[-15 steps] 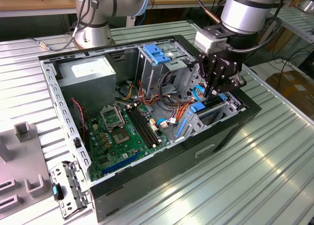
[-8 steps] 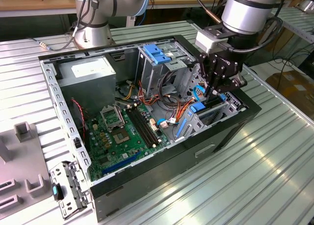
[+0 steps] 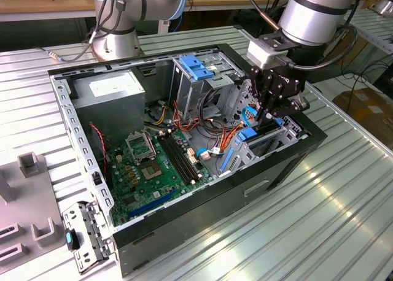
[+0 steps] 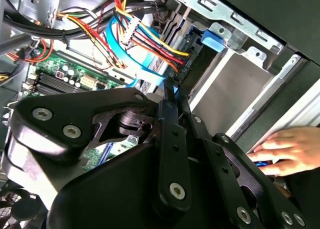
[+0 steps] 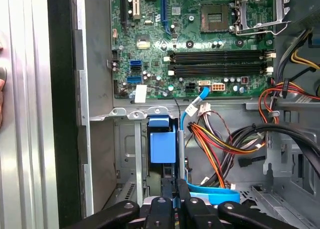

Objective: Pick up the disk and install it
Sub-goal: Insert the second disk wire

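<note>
The disk [image 3: 249, 137] sits low in the drive bay at the front corner of the open computer case [image 3: 295, 158]. Its blue rail frame [image 5: 162, 145] faces up and most of its body is hidden by the bay's metal. My gripper [image 3: 268, 114] hangs straight down over that bay. Both wrist views show the black fingers [image 5: 169, 191] brought together, and their tips [image 4: 170, 91] are just above the blue rail. The fingers look shut, and something thin seems to be held between them.
Bundles of coloured cables [image 5: 225, 144] and a blue ribbon cable [image 4: 135, 59] crowd the bay. A blue-topped drive cage [image 3: 196, 69], a grey power supply [image 3: 113, 88] and the motherboard [image 3: 147, 170] fill the case. A person's hand [image 4: 290, 149] rests outside the case wall.
</note>
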`<state>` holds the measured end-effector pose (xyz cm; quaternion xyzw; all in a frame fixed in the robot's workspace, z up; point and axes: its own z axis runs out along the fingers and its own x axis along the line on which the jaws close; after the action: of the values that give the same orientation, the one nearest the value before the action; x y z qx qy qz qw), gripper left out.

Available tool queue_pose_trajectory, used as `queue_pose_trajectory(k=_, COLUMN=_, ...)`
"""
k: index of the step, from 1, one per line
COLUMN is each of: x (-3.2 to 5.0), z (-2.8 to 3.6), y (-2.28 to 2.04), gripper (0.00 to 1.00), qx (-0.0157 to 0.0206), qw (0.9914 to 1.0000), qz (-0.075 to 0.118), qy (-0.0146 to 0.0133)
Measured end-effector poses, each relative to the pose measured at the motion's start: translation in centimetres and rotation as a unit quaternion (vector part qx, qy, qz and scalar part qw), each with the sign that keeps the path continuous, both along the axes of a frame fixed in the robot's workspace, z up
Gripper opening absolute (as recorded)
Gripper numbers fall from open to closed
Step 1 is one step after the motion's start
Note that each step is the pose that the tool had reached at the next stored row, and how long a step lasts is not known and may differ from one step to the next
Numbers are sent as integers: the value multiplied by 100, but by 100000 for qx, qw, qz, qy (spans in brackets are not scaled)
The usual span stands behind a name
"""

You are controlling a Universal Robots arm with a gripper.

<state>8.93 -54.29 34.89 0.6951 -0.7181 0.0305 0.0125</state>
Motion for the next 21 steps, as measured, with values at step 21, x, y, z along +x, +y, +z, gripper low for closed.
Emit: queue_pose_trajectory(k=21, x=0, z=-27, y=-60, gripper=16, qx=964, qw=99995, qz=115, qy=1)
